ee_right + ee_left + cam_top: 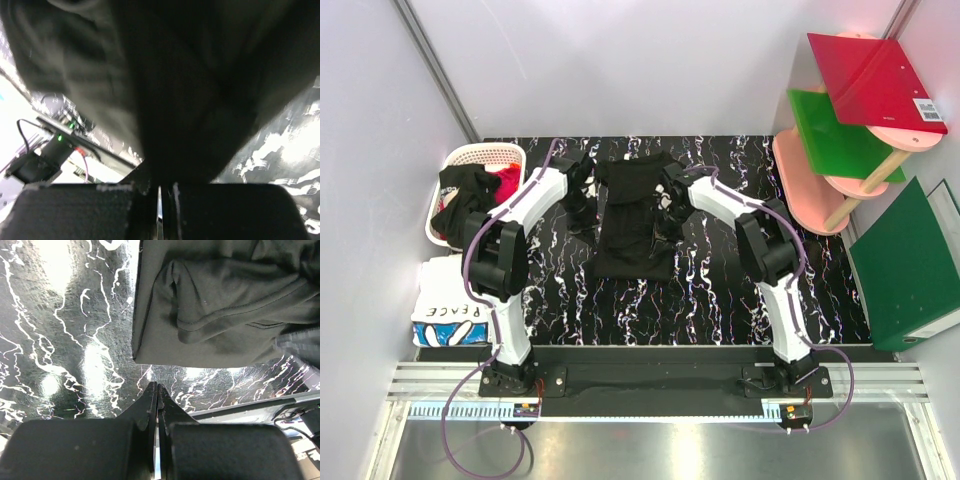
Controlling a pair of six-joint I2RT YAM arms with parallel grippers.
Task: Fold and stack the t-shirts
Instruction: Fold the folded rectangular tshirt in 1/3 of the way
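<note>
A black t-shirt [635, 222] lies partly folded in the middle of the dark marbled table [740, 290]. My left gripper [581, 203] sits at its left edge; in the left wrist view the left gripper [157, 388] is shut on nothing, a short way from the shirt's hem [210, 352]. My right gripper [669, 205] is at the shirt's right edge. Seen from the right wrist, the blurred black cloth [185, 90] narrows down into the shut right gripper [165, 179]. A folded white t-shirt lettered "PEACE" [450, 315] lies off the table's left side.
A white slatted basket [485, 152] at the back left holds black and red shirts [470, 192]. At the right stands a pink tiered shelf [810, 180] with red [875, 75] and green [840, 135] folders. A dark green binder [910, 265] leans beside it.
</note>
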